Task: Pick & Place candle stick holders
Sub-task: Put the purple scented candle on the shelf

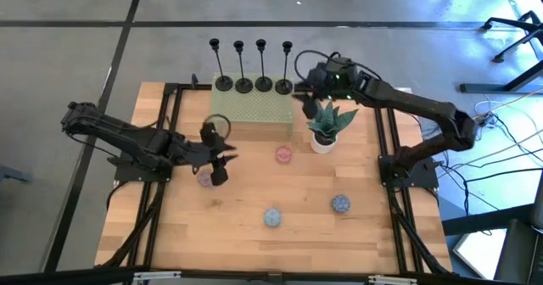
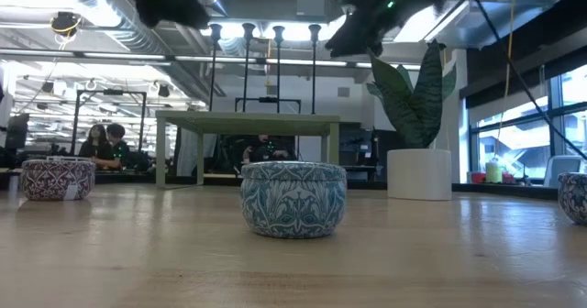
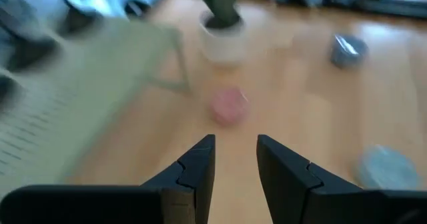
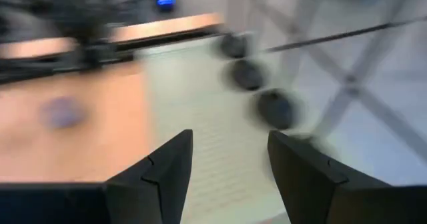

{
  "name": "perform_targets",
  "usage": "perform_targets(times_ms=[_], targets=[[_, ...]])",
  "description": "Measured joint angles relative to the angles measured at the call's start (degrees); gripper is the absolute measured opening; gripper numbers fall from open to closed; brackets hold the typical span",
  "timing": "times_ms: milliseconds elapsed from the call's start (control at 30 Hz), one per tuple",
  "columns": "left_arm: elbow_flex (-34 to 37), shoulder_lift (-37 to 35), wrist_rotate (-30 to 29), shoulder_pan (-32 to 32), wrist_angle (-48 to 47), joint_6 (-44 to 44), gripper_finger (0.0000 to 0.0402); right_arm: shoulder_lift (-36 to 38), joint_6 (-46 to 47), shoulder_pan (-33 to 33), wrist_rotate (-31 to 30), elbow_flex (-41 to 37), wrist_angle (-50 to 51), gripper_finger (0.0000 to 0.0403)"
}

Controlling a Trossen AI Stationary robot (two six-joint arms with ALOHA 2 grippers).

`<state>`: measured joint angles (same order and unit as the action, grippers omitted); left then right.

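Four candle stick holders (image 1: 253, 64) lined closely on the green stand (image 1: 251, 111).
Right gripper (image 1: 303, 85), jaws apart and empty, could topple the nearest; left gripper (image 1: 222, 153), jaws narrow, empty.

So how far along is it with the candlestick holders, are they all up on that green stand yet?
Nearly finished, it seems. Four candle stick holders stand in a row along the far edge of the green stand. The right gripper is open and empty beside the rightmost one. The left gripper is empty over the table. No holder lies anywhere else, so probably only pulling the arms back is left.
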<state>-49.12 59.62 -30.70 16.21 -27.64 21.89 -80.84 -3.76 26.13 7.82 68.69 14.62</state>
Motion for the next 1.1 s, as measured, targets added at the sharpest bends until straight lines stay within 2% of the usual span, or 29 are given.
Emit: perform_targets(times_ms=[167, 300, 500, 700, 767, 1000, 1100], targets=[[0.0, 3.5, 11.0, 2.6, -2.9, 7.8, 0.0106, 4.2, 3.3, -4.7, 16.5, 0.0, 5.8, 0.02], [0.0, 6.1, 14.2, 4.0, -3.0, 10.4, 0.0106, 6.2, 3.3, -9.3, 25.2, 0.0, 6.1, 0.02], [0.0, 11.0, 14.8, 3.5, -3.0, 10.8, 0.0109, 5.5, 3.3, -16.0, 25.1, 0.0, 6.7, 0.0199], [0.0, 15.3, 17.6, 1.9, -3.2, 9.3, 0.0133, 4.7, 3.3, -19.7, 24.4, 0.0, 4.0, 0.0199], [0.0, 16.2, 18.0, 0.6, -3.5, 7.8, 0.0147, 4.7, 3.3, -20.3, 24.3, 0.0, 3.4, 0.0199], [0.0, 19.7, 25.6, -3.8, -3.6, 0.4, 0.0209, 4.7, 3.4, -21.1, 24.0, 0.0, -3.5, 0.0199], [0.0, 20.7, 26.4, -5.2, -3.9, -0.8, 0.0239, 4.7, 4.7, -21.1, 19.9, 0.0, -5.2, 0.0199]])
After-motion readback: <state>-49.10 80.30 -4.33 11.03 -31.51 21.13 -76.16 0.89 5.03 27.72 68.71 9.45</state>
